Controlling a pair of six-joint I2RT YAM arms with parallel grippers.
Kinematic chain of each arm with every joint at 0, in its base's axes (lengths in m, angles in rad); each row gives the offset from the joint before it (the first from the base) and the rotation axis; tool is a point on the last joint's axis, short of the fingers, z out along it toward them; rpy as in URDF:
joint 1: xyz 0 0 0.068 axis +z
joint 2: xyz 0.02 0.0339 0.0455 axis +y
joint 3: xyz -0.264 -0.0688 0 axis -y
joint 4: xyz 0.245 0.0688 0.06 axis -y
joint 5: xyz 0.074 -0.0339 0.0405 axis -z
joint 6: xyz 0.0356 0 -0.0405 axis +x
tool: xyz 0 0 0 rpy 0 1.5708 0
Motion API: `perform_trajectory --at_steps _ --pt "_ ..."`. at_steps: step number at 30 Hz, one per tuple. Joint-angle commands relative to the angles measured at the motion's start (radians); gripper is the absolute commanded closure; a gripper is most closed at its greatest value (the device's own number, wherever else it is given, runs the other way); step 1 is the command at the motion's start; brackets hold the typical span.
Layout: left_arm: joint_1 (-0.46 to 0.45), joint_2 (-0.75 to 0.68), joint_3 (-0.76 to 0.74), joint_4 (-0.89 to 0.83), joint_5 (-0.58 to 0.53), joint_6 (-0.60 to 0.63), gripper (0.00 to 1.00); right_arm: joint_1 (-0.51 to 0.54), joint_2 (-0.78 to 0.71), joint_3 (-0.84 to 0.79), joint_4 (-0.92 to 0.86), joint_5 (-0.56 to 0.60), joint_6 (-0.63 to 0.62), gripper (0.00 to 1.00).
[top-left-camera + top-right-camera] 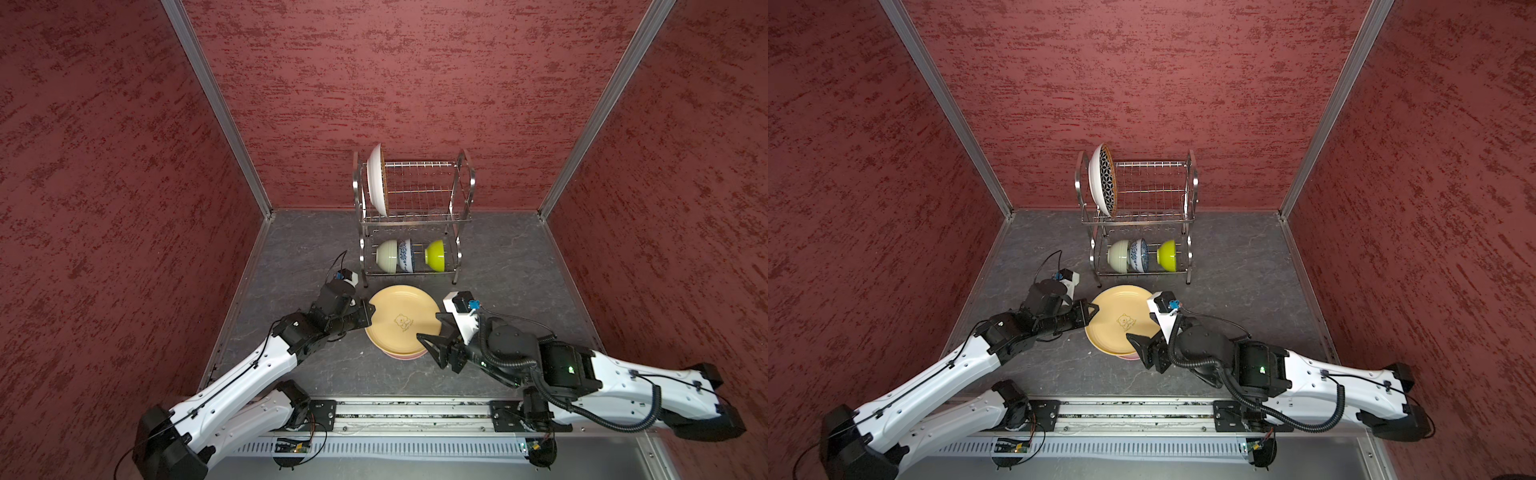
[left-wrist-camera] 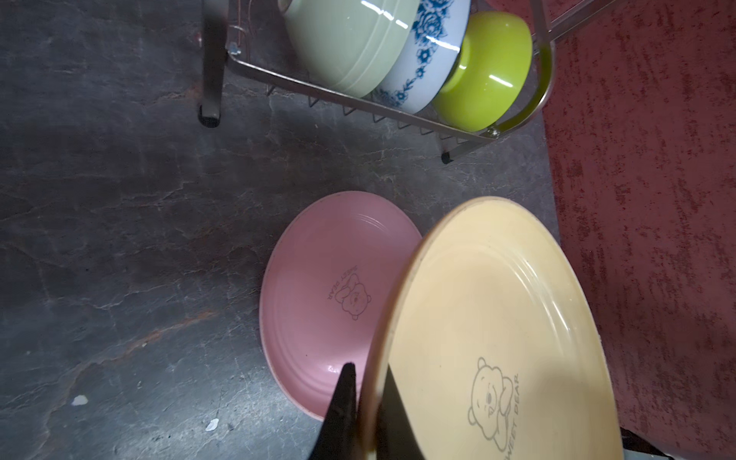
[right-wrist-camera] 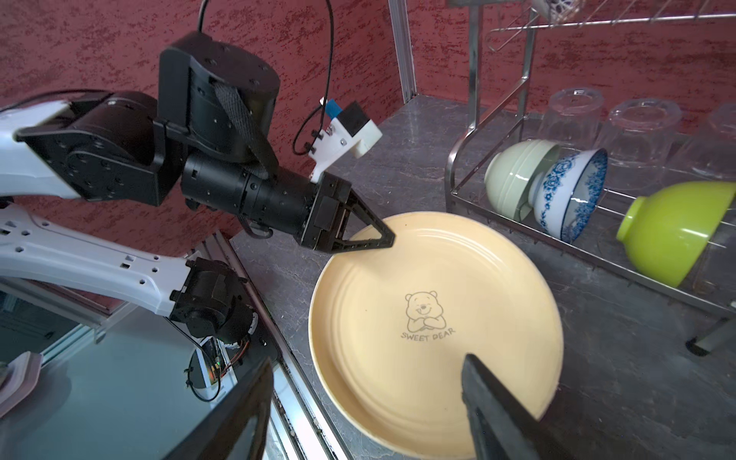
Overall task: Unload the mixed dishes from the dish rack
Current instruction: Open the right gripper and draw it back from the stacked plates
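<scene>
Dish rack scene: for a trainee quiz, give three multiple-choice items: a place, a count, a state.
1. Where is the black-and-white geometric plate? A) upper tier of the steel wire dish rack B) lower tier C) table
2. How many small bowls in the lower tier? A) one B) two C) three
3. The left gripper is: A) open B) shut on the pale yellow plate C) shut on a bowl
Answers: A, it stands on edge up top; C, every view shows three; B, it pinches the rim.
</scene>
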Motion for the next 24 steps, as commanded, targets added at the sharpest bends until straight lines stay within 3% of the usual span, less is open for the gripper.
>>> perform_trajectory --at_steps 1,9,18,24 --pt "-0.002 0.019 -0.024 0.088 -0.033 -0.034 1.0 -0.004 -0.048 -0.025 0.007 0.08 0.103 0.26" --pt "-0.016 0.083 -0.087 0.161 -0.07 -0.055 1.0 -0.007 -0.11 -0.072 -0.017 0.131 0.163 0.26" --pt "-0.04 0.165 -0.108 0.237 -0.132 -0.022 1.0 -0.011 -0.059 -0.043 -0.055 0.135 0.163 0.27" --pt "-0.043 0.187 -0.16 0.342 -0.175 -0.04 1.0 -0.019 -0.062 -0.064 -0.05 0.156 0.233 0.3"
